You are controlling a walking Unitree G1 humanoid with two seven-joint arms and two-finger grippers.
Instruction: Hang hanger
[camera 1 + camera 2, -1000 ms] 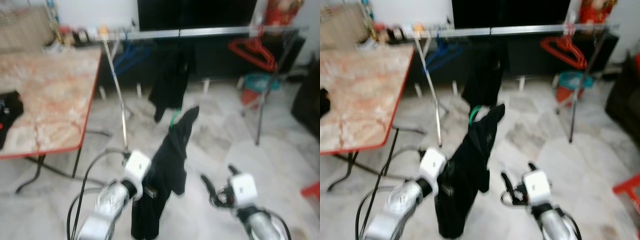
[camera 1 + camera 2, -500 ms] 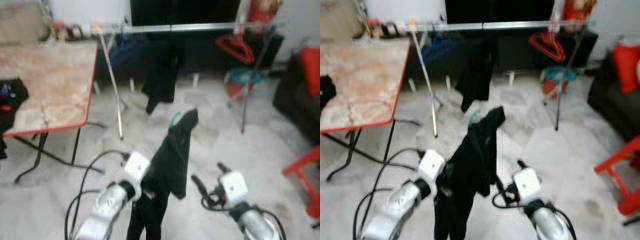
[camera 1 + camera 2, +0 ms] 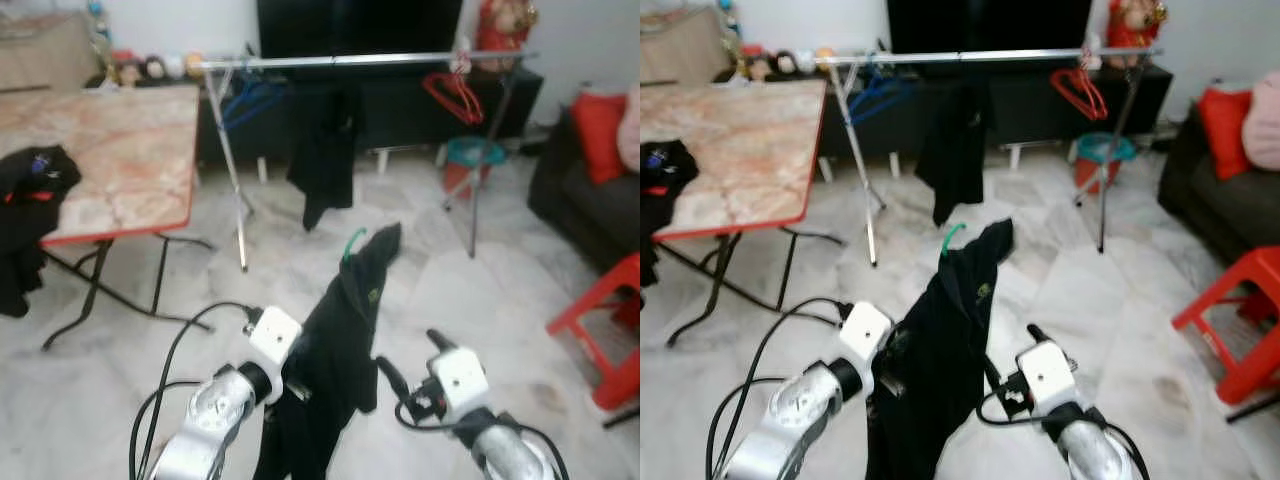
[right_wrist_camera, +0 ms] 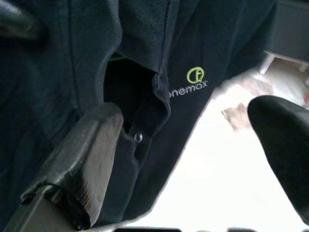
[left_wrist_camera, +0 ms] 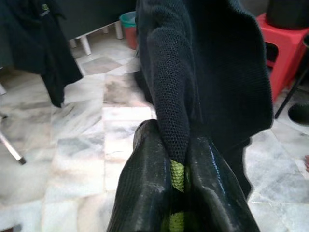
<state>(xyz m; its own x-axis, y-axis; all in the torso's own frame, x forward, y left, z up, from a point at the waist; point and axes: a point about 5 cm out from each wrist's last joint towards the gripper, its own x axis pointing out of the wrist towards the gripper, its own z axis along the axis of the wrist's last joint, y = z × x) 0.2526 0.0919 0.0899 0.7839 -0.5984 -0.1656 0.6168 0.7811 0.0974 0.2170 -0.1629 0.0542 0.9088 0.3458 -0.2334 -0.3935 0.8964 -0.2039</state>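
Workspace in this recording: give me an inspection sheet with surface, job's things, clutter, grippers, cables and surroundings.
Surface: pale marble floor.
Job's things: black polo shirt on green plastic hanger; silver clothes rail ahead.
Clutter: dark garment on red-edged folding table.
Grippers: left gripper shut on the hanger; right gripper open beside the shirt.
Cables: black cable looping from the left arm.
Surroundings: red stool, dark sofa, red hangers and blue hangers on the rail.

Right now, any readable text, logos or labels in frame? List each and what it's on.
"onemax", white lettering under a small round lime logo, on the chest of the black shirt on the green hanger held by the left gripper.
The same mark shows on the shirt in the head views, too small to read there.
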